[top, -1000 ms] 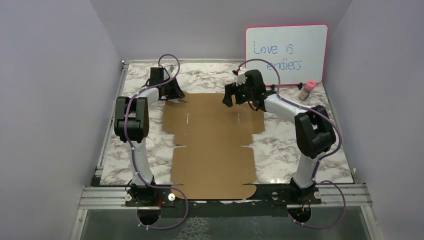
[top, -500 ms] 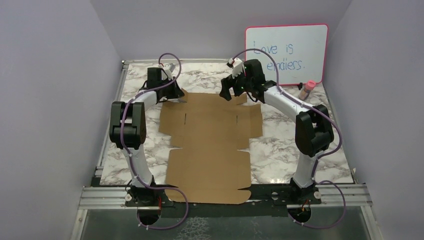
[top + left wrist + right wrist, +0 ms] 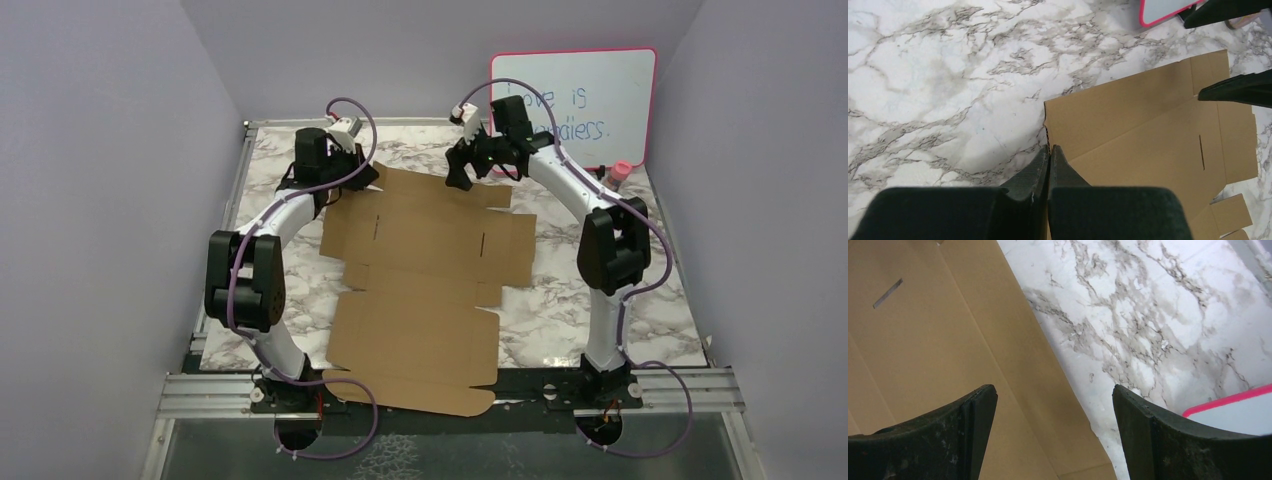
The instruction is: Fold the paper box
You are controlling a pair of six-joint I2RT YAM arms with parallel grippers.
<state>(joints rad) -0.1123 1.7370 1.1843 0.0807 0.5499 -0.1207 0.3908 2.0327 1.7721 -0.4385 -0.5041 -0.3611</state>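
The paper box [image 3: 420, 270] is a flat brown die-cut cardboard sheet with flaps and slits, lying skewed on the marble table [image 3: 560, 290]. My left gripper [image 3: 370, 180] is shut on the sheet's far left corner; in the left wrist view the gripper [image 3: 1049, 148] pinches the corrugated edge of the cardboard [image 3: 1148, 130]. My right gripper [image 3: 460, 180] hovers open over the sheet's far edge. In the right wrist view it [image 3: 1054, 396] straddles the edge of the cardboard [image 3: 923, 340], holding nothing.
A pink-framed whiteboard [image 3: 572, 105] leans on the back wall at the far right, with a small pink-capped bottle [image 3: 620, 172] in front of it. Side walls close in the table. The sheet's near edge overhangs the metal rail [image 3: 200, 395].
Both arms have reached farther back. The left gripper has carried the sheet's far left corner back and to the right, and the sheet has turned askew. The right gripper has moved to the far edge.
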